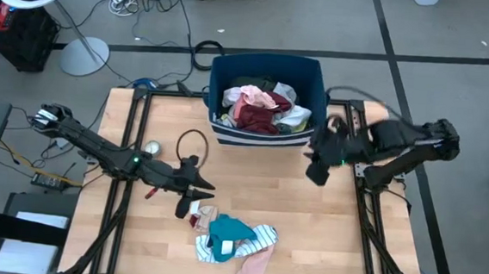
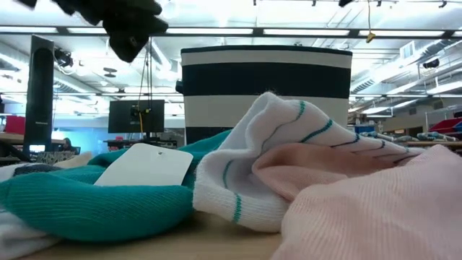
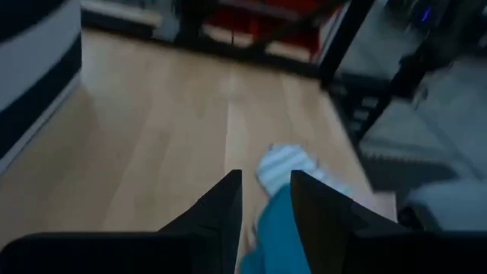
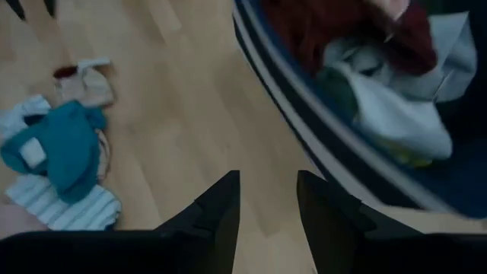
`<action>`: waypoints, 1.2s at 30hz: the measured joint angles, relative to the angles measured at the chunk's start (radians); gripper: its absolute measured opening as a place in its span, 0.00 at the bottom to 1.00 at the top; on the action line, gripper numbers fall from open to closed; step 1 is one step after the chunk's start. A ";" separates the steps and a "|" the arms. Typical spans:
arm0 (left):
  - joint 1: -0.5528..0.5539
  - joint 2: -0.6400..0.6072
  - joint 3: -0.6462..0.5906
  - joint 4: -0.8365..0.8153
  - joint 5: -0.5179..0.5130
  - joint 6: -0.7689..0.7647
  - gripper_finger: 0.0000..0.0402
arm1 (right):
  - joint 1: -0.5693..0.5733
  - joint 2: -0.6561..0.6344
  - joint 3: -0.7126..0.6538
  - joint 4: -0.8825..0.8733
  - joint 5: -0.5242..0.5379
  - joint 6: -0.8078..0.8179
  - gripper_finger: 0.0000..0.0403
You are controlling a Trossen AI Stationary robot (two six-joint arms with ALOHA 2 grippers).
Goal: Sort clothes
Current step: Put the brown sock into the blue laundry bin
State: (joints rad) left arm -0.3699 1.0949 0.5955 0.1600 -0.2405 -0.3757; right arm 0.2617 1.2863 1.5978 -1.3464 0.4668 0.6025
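The left gripper [image 1: 200,185] is hovering over the middle of the bench [image 1: 324,238], well above it and behind the small pile of clothes, its fingers [image 3: 221,209] slightly spread with nothing between them. The pile is lying near the bench's front edge: a teal garment [image 1: 230,233] with a white tag on top, a white teal-striped piece [image 1: 259,236] beside it, a pink one [image 1: 254,267] at the very edge, and a small beige piece [image 1: 204,215] touching the teal one. The right gripper [image 1: 317,171] is hanging empty, fingers apart, just off the blue bin's [image 1: 318,77] right front corner. More clothes, maroon [image 1: 259,114], pink and white, are sitting heaped in the bin at the bench's back edge.
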 joint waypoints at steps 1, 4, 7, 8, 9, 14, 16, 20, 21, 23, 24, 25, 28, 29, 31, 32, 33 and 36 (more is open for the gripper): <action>-0.003 0.008 0.038 -0.080 -0.001 -0.009 0.30 | 0.029 -0.007 -0.038 0.015 0.027 0.023 0.32; -0.020 0.030 0.135 -0.335 -0.011 -0.062 0.30 | 0.104 -0.022 -0.148 0.071 0.080 0.091 0.32; -0.032 0.075 0.188 -0.483 -0.010 -0.132 0.30 | 0.165 -0.024 -0.246 0.124 0.096 0.167 0.32; -0.034 0.093 0.189 -0.506 -0.003 -0.153 0.30 | 0.185 -0.024 -0.280 0.152 0.102 0.197 0.32; -0.035 0.116 0.189 -0.505 0.011 -0.170 0.30 | 0.207 -0.024 -0.313 0.179 0.109 0.232 0.32; -0.046 0.247 0.185 -0.494 0.099 -0.242 0.30 | 0.292 -0.024 -0.473 0.338 0.121 0.338 0.32; -0.046 0.293 0.184 -0.500 0.121 -0.259 0.30 | 0.314 -0.023 -0.523 0.387 0.120 0.371 0.32; -0.045 0.365 0.184 -0.496 0.157 -0.283 0.30 | 0.346 -0.023 -0.590 0.475 0.121 0.417 0.32; -0.045 0.381 0.184 -0.495 0.163 -0.284 0.30 | 0.350 -0.023 -0.599 0.496 0.121 0.424 0.32; -0.045 0.408 0.184 -0.492 0.167 -0.285 0.30 | 0.356 -0.023 -0.612 0.531 0.121 0.427 0.32; -0.045 0.422 0.184 -0.492 0.167 -0.287 0.30 | 0.359 -0.023 -0.619 0.544 0.121 0.426 0.32; -0.045 0.436 0.184 -0.493 0.167 -0.287 0.30 | 0.361 -0.023 -0.624 0.562 0.121 0.426 0.32; -0.045 0.474 0.184 -0.484 0.167 -0.287 0.29 | 0.368 -0.023 -0.628 0.592 0.128 0.425 0.32; -0.045 0.484 0.184 -0.483 0.167 -0.288 0.28 | 0.373 -0.023 -0.630 0.593 0.135 0.424 0.32; -0.045 0.496 0.185 -0.484 0.168 -0.290 0.22 | 0.381 -0.023 -0.630 0.599 0.157 0.419 0.32; -0.045 0.497 0.185 -0.483 0.169 -0.290 0.17 | 0.386 -0.023 -0.630 0.601 0.166 0.418 0.32; -0.045 0.497 0.186 -0.483 0.170 -0.287 0.11 | 0.390 -0.023 -0.630 0.600 0.168 0.417 0.32; -0.045 0.492 0.197 -0.494 0.172 -0.283 0.03 | 0.407 -0.023 -0.630 0.600 0.172 0.418 0.32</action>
State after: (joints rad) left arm -0.4145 1.5871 0.7923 -0.3342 -0.0688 -0.6586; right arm 0.6683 1.2629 0.9680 -0.7468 0.6386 1.0206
